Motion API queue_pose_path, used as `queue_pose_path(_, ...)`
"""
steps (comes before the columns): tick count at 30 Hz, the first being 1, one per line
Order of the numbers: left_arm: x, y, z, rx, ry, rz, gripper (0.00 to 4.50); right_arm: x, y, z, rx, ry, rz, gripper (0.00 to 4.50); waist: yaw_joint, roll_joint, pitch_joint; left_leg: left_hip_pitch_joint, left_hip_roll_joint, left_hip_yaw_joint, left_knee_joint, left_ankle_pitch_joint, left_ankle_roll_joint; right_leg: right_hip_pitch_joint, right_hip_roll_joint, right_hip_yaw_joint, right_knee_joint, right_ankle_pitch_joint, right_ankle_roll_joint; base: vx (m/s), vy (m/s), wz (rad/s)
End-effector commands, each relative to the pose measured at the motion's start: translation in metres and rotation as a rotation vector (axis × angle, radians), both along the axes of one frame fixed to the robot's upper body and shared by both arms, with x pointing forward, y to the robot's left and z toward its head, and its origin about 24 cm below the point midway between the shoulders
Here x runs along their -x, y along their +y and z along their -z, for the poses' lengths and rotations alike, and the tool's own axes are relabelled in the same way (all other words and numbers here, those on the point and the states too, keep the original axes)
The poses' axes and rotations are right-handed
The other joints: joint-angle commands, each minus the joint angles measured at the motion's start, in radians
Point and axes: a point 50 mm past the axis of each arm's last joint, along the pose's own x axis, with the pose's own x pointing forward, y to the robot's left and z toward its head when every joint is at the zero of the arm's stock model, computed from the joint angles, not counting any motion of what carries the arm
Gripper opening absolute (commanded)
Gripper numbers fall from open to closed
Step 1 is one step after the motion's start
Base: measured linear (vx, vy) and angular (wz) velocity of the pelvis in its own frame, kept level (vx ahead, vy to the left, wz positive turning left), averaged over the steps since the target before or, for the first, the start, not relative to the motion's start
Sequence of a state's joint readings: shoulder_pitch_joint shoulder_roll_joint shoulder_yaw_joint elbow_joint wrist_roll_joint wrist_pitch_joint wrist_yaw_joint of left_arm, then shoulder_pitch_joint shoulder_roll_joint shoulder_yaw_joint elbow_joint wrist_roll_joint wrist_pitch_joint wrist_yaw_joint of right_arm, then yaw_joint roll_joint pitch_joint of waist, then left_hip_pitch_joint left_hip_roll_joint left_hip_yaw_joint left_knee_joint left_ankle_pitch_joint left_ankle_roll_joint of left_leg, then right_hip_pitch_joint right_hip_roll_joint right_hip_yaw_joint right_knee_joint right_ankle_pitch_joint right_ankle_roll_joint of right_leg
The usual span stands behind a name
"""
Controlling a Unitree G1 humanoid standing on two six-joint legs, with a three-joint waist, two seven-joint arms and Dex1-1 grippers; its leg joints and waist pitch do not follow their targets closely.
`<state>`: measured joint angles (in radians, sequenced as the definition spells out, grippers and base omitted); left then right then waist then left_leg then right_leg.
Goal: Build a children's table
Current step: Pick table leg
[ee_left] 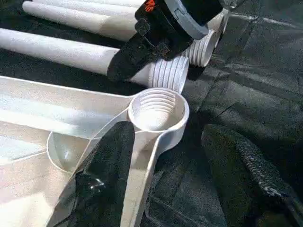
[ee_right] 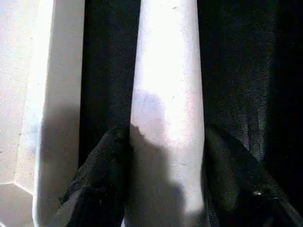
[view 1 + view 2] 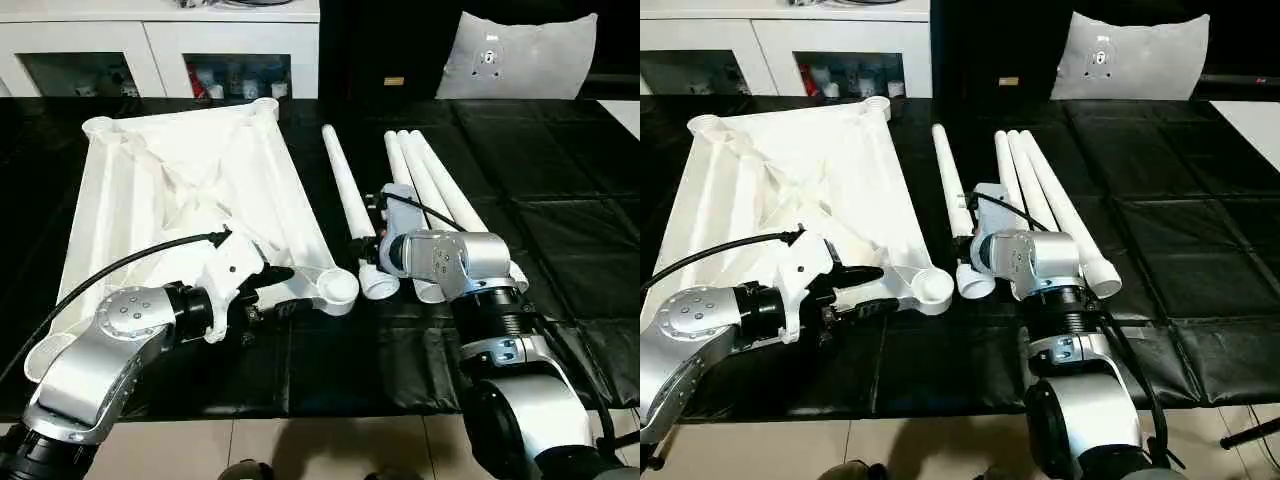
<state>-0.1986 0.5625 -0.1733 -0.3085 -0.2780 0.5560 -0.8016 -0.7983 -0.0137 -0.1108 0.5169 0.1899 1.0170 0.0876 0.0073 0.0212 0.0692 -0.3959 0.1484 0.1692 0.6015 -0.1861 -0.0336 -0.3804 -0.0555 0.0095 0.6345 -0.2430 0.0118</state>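
Observation:
The white table top [image 3: 180, 170] lies upside down on the black mat, ribs up. My left gripper [image 3: 290, 290] is open at its near right corner socket [image 1: 156, 111]. One finger [image 1: 109, 175] rests on the rib that runs to the socket, and the other [image 1: 246, 170] lies on the mat beside it. One leg [image 3: 345, 190] lies just right of the top, its threaded end [image 1: 168, 75] close to that socket. My right gripper [image 2: 165, 135] is shut on this leg, a finger pressed to each side, and the leg still rests on the mat. Three more legs [image 3: 430, 180] lie side by side further right.
The black mat [image 3: 560, 200] covers the work surface and ends at a tiled floor [image 3: 330, 445] near me. A white cabinet [image 3: 160, 40] stands at the back left and a grey cushion [image 3: 520, 55] at the back right.

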Motion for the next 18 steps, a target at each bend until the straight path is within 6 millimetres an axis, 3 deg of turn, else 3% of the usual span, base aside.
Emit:
queue_pose_path(1, -0.002, 0.000, -0.002, -0.013, -0.019, 0.005, 2.66, -0.005, -0.001, -0.009, -0.005, -0.033, 0.013, 1.95, 0.003, 0.006, -0.069, 0.031, 0.057, -0.012, -0.063, -0.025, -0.023, 0.038, -0.055, 0.022, -0.050, 0.163, -0.241, 0.000, 0.000, 0.00)
queue_pose_path(6, -0.002, -0.001, -0.003, -0.007, -0.035, 0.002, 2.66, -0.009, -0.004, -0.017, -0.021, -0.117, 0.066, 1.92, 0.003, 0.009, -0.070, 0.030, 0.057, -0.012, -0.062, -0.019, -0.023, 0.038, -0.057, 0.023, -0.049, 0.186, -0.239, 0.000, 0.000, 0.00)
queue_pose_path(9, -0.005, -0.001, -0.005, 0.000, -0.062, -0.020, 2.66, -0.013, -0.006, -0.031, -0.074, -0.220, 0.093, 1.91, 0.004, 0.016, -0.069, 0.032, 0.056, -0.013, -0.062, -0.028, -0.027, 0.038, -0.055, 0.022, -0.048, 0.189, -0.233, 0.000, 0.000, 0.00)
queue_pose_path(10, -0.006, 0.000, -0.006, -0.001, -0.073, -0.030, 2.66, -0.013, -0.007, -0.035, -0.086, -0.254, 0.097, 1.91, 0.003, 0.013, -0.069, 0.032, 0.057, -0.012, -0.062, -0.028, -0.026, 0.038, -0.054, 0.022, -0.049, 0.194, -0.230, 0.000, 0.000, 0.00)
queue_pose_path(12, -0.014, 0.002, -0.008, 0.000, -0.122, -0.087, 2.66, -0.014, -0.009, -0.054, -0.150, -0.412, 0.086, 1.91, 0.006, 0.019, -0.071, 0.032, 0.057, -0.013, -0.061, -0.026, -0.024, 0.039, -0.054, 0.021, -0.047, 0.210, -0.225, 0.000, 0.000, 0.00)
queue_pose_path(14, -0.023, 0.003, -0.013, 0.022, -0.162, -0.144, 2.66, -0.009, -0.014, -0.071, -0.241, -0.544, 0.075, 1.91, 0.008, 0.016, -0.073, 0.034, 0.057, -0.012, -0.059, -0.029, -0.015, 0.041, -0.054, 0.022, -0.048, 0.236, -0.213, 0.000, 0.000, 0.00)
queue_pose_path(17, -0.026, 0.002, -0.018, 0.059, -0.176, -0.163, 2.66, -0.005, -0.018, -0.080, -0.329, -0.621, 0.086, 1.91, 0.008, 0.018, -0.075, 0.032, 0.058, -0.016, -0.059, -0.026, -0.007, 0.043, -0.056, 0.021, -0.046, 0.255, -0.222, 0.000, 0.000, 0.00)
queue_pose_path(18, -0.030, -0.001, -0.028, 0.150, -0.196, -0.177, 2.66, 0.000, -0.023, -0.086, -0.381, -0.693, 0.070, 1.91, 0.009, 0.024, -0.075, 0.031, 0.056, -0.016, -0.059, -0.028, -0.008, 0.044, -0.054, 0.020, -0.044, 0.249, -0.229, 0.000, 0.000, 0.00)
